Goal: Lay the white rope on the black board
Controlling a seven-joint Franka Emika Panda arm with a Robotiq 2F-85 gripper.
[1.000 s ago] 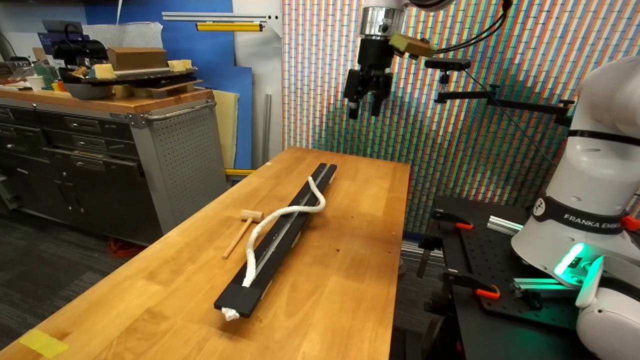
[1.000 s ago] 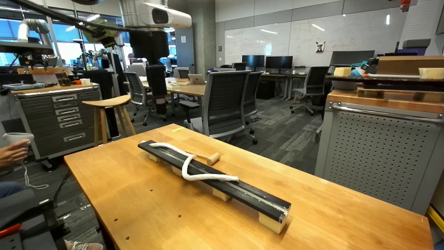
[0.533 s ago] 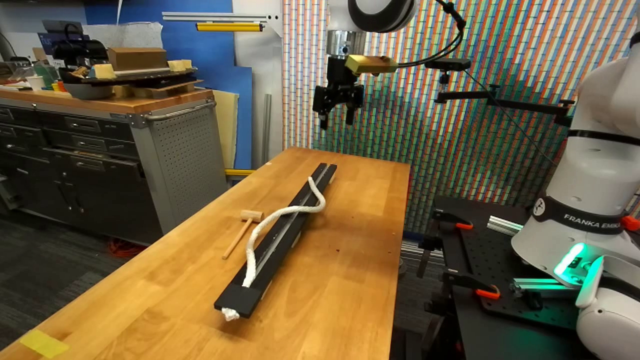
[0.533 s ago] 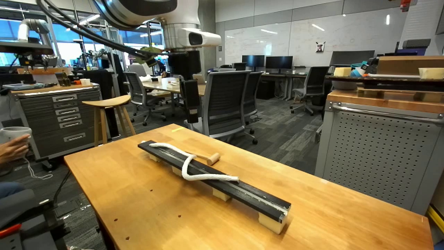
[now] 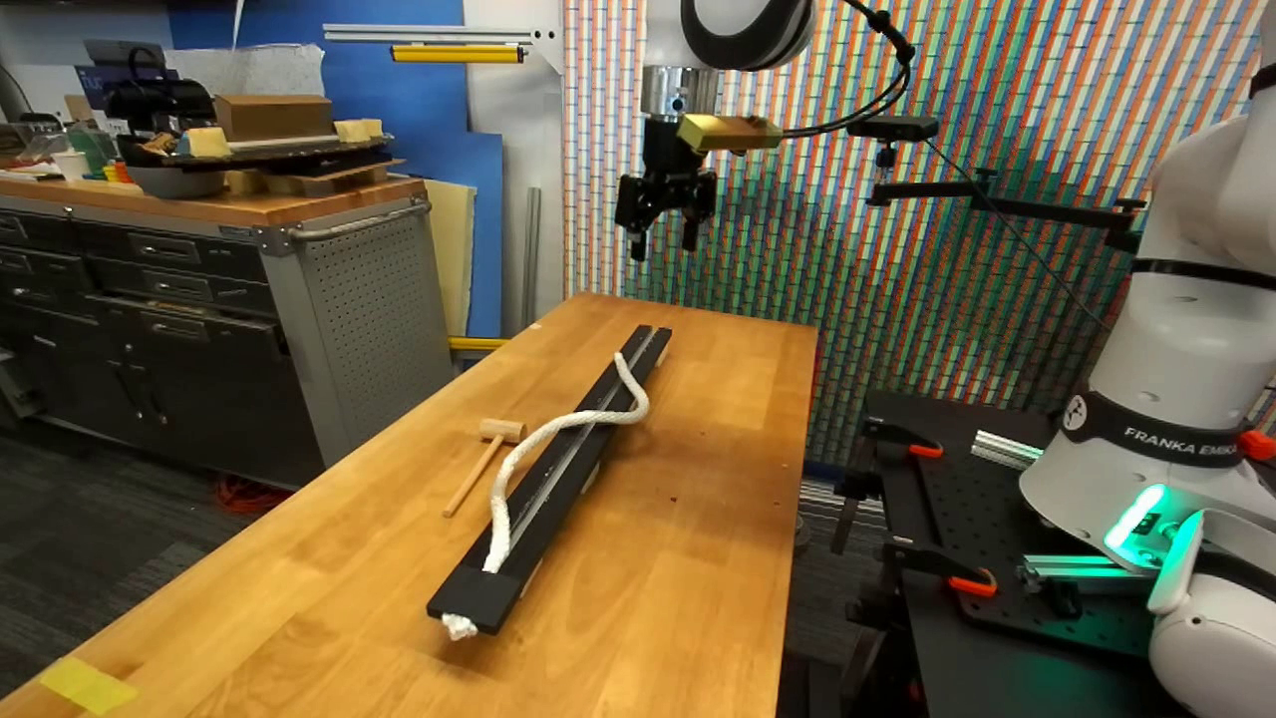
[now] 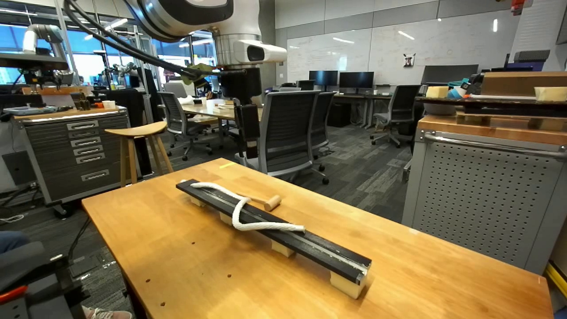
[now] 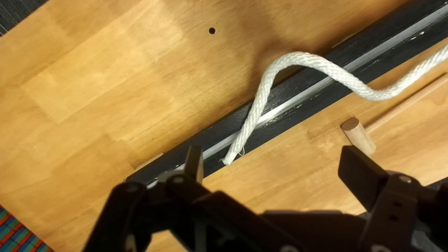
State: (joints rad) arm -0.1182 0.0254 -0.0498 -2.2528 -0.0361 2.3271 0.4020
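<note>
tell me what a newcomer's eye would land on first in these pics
Most likely the rope, winding across the board and bulging past both of its long edges. In an exterior view, the gripper hangs open above the table, in front of a bright striped wall. A small mallet lies beside the board.

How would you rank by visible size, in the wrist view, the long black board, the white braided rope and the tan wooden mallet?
Largest: black board
Next: white rope
Smallest: wooden mallet
All three run off the right edge.
</note>
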